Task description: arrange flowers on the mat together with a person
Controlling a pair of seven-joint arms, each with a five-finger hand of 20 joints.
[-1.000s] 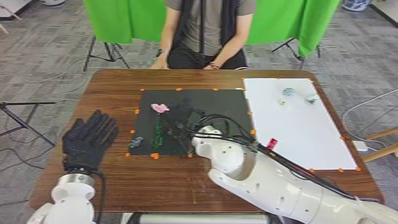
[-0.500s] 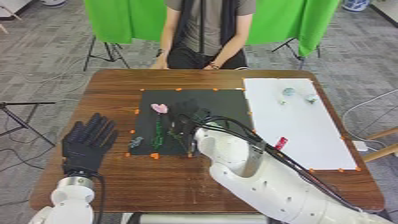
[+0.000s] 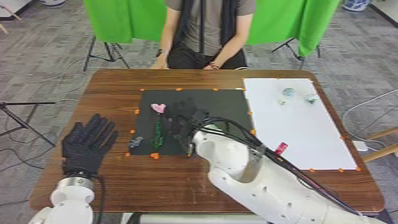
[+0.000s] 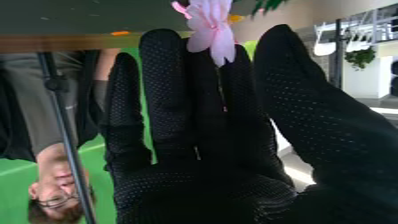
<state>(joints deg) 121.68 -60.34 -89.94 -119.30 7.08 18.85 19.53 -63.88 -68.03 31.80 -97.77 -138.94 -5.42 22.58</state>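
A flower (image 3: pixel 158 108) lies on the mat (image 3: pixel 227 102), left of the sheet (image 3: pixel 298 130).

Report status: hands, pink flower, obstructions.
Left hand open, left of black mat. Right hand open, over mat. Pink flower on mat, beside right hand. Person's hands off mat, not in the way.

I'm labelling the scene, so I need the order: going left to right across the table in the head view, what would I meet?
The left hand, the small grey-blue sprig, the pink flower, the right hand, the white sheet.
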